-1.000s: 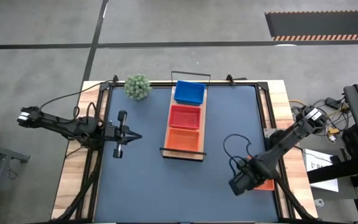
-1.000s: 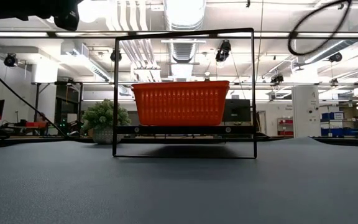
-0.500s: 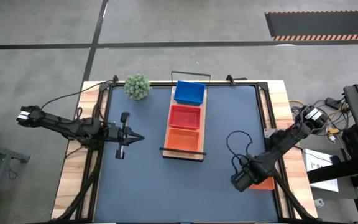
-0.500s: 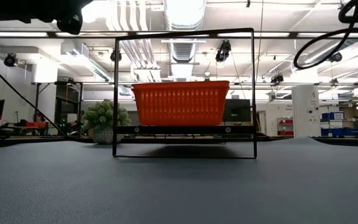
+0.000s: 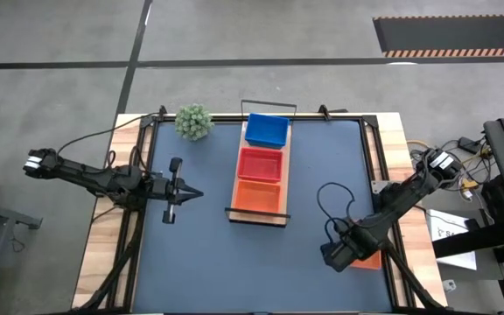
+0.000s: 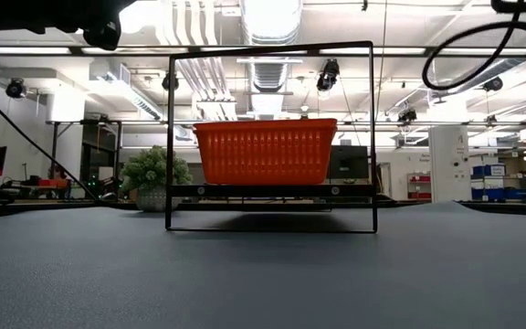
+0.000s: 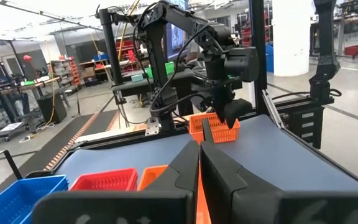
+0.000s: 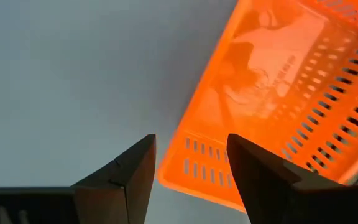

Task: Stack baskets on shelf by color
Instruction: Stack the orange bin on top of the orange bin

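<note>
Three baskets sit in a row on the light-wood shelf (image 5: 286, 153): a blue one (image 5: 266, 129) farthest, a red one (image 5: 260, 164) in the middle, an orange one (image 5: 257, 194) nearest. That orange basket (image 6: 265, 151) shows behind the wire rail in the low view. Another orange basket (image 5: 370, 259) rests flat on the mat at the near right. My right gripper (image 8: 191, 180) hangs open over its end, one finger on either side of its long side wall. My left gripper (image 5: 196, 192) hovers shut left of the shelf, holding nothing. My right gripper comes at the loose orange basket from above, and its open fingers straddle the basket's perforated long side wall. Whether a finger touches the wall, I cannot tell. The basket lies bottom down on the mat (image 7: 213, 127).
A fuzzy green plant ball (image 5: 194, 122) stands at the far left corner of the dark-blue mat (image 5: 199, 262). Black wire rails (image 6: 270, 46) frame the shelf's ends. Wooden table edges and cables run along both sides.
My right arm has shifted slightly above the loose orange basket, and its cable loop has swung. The basket stays where it was.
</note>
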